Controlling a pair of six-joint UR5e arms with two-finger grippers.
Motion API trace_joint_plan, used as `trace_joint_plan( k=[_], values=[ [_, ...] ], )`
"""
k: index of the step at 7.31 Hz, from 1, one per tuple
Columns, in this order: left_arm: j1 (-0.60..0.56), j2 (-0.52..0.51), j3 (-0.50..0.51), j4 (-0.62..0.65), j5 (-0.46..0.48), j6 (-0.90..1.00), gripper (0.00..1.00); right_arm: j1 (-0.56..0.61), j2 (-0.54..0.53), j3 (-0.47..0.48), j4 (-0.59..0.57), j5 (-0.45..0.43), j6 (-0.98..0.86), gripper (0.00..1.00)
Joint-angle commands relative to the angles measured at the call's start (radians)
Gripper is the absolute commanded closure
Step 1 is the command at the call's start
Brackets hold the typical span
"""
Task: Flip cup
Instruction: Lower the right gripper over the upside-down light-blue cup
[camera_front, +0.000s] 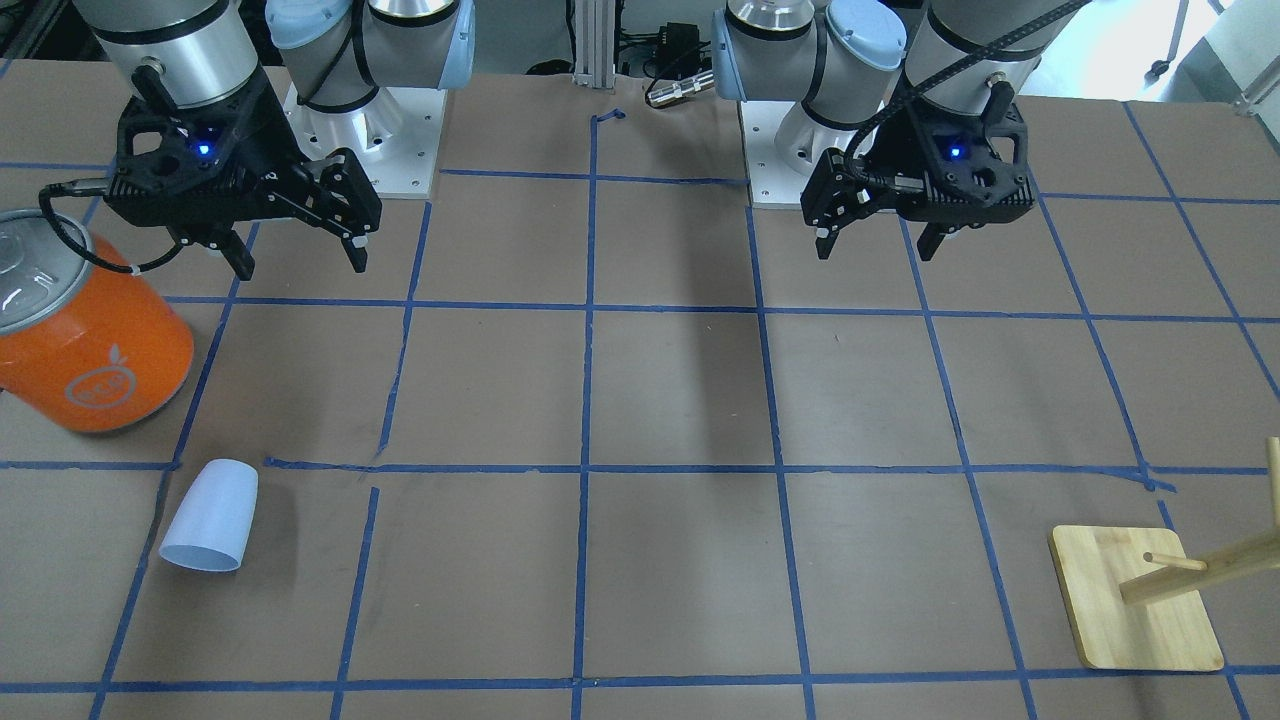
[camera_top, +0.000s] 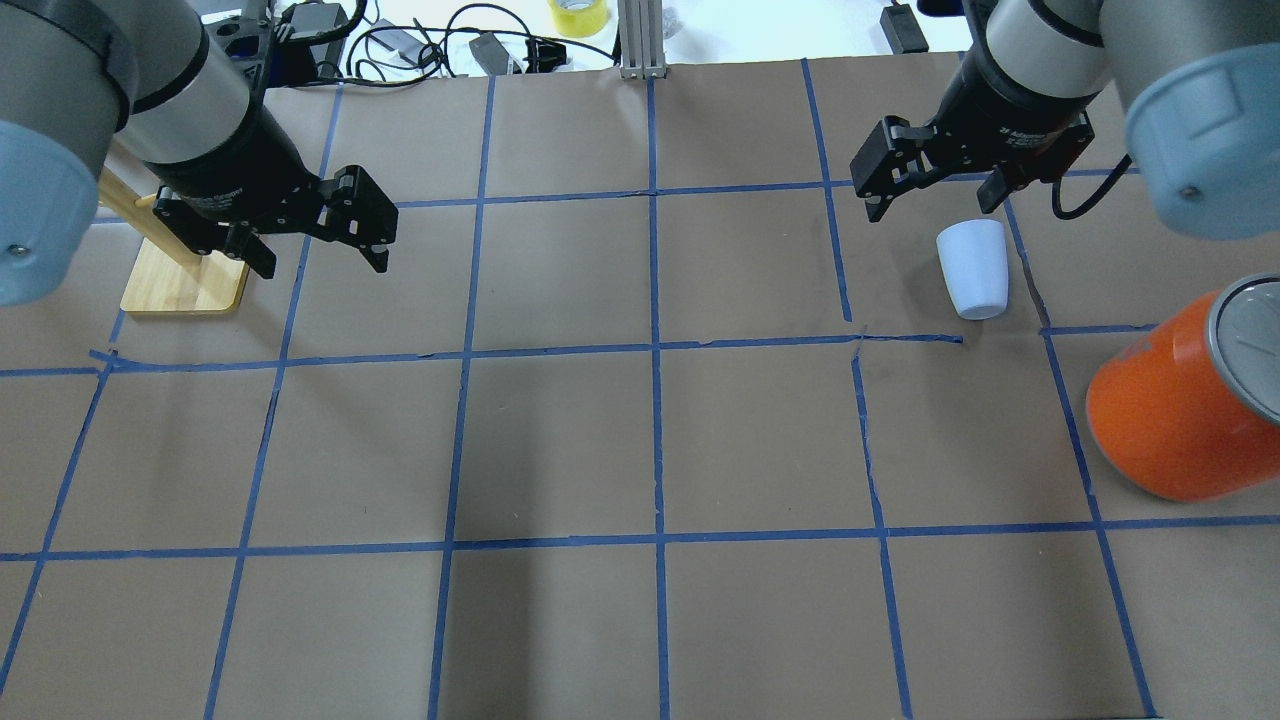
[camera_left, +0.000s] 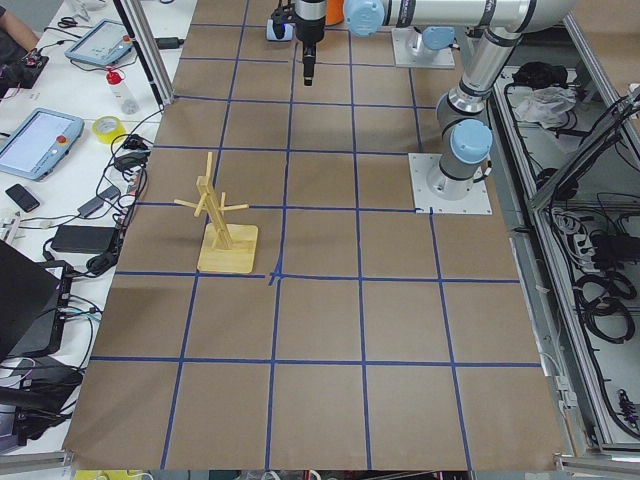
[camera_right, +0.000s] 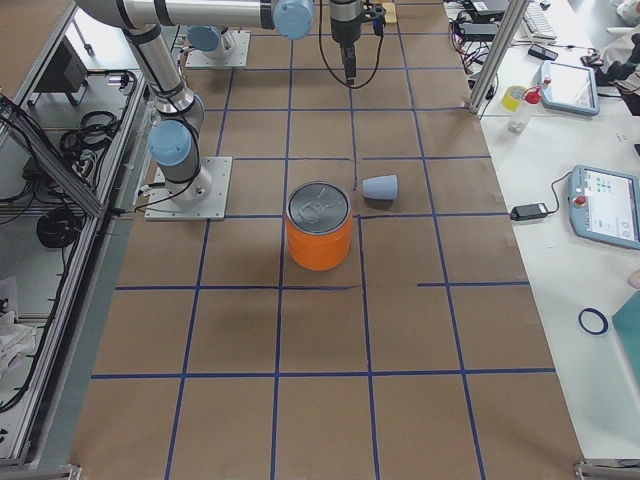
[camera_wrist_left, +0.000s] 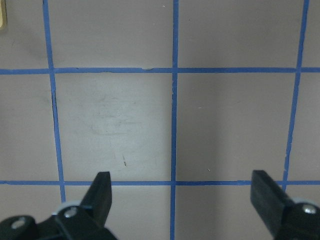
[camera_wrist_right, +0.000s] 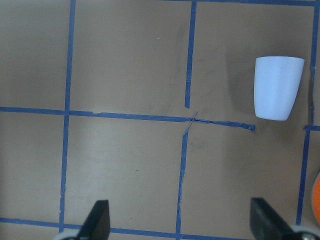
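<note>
Left gripper (camera_front: 874, 245), right gripper (camera_front: 301, 262) hover high, fingers (camera_wrist_left: 102, 187) wide apart

A robotics lab: paper-covered table (camera_top: 560, 450) with blue tape grid (camera_top: 658, 440), teach pendants (camera_right: 605, 205), tangled cables (camera_left: 600, 290) alongside.

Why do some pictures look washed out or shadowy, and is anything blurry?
Overhead view: the strip beyond the table is washed out white. Front-facing view: a soft dark shadow crosses the middle, and the orange can seems to lean, likely lens distortion. Left wrist view: pale sheen on the paper. Right wrist view: the cup is sharp.
</note>
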Motion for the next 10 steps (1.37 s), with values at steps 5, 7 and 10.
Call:
trace_joint_plan(
  k=[5, 7, 10],
  values=[
    [0.000, -0.010, 0.000, 0.002, 0.005, -0.001, 0.00, -0.066, 0.018, 0.015, -0.015, -0.060, -0.133, 0.00],
    [0.000, -0.010, -0.016, 0.007, 0.004, -0.005, 0.00, -0.155, 0.163, -0.006, -0.157, -0.064, -0.137, 0.00],
    [-0.002, -0.010, -0.017, 0.007, 0.004, -0.001, 0.00, -0.182, 0.363, 0.000, -0.397, -0.064, -0.130, 0.01]
  ],
)
